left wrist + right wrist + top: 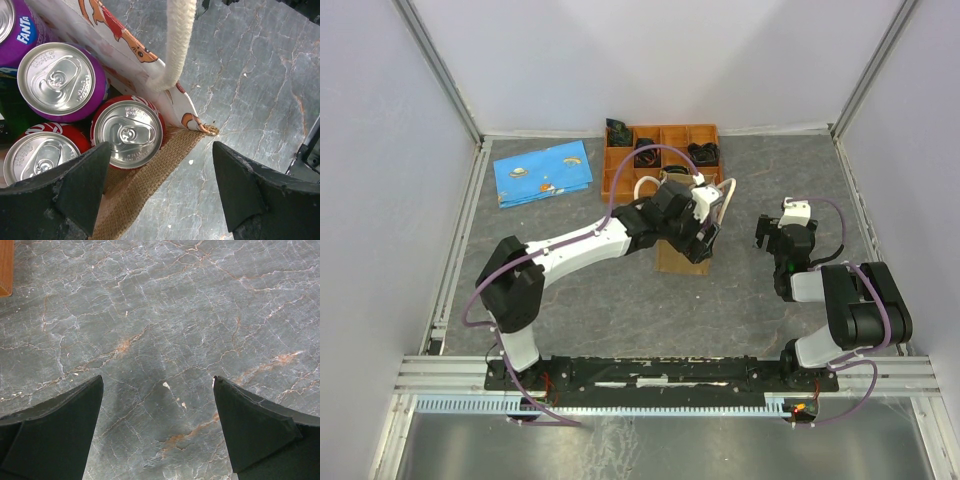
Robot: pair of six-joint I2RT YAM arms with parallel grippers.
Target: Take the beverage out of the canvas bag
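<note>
The tan canvas bag (682,258) stands mid-table, mostly hidden under my left arm. In the left wrist view its burlap wall (142,182) and a cream loop handle (177,42) show. Several cans stand inside: a red can (127,134) nearest the corner, a purple Fanta can (57,80), another red can (40,157). My left gripper (160,172) is open above the bag's corner, one finger over the cans, the other over the table outside. My right gripper (157,405) is open and empty above bare table; it also shows to the bag's right in the top view (782,235).
An orange compartment tray (620,160) with dark small items stands at the back, just behind the bag. A blue printed booklet (544,172) lies at the back left. White walls enclose the grey marbled table (740,300).
</note>
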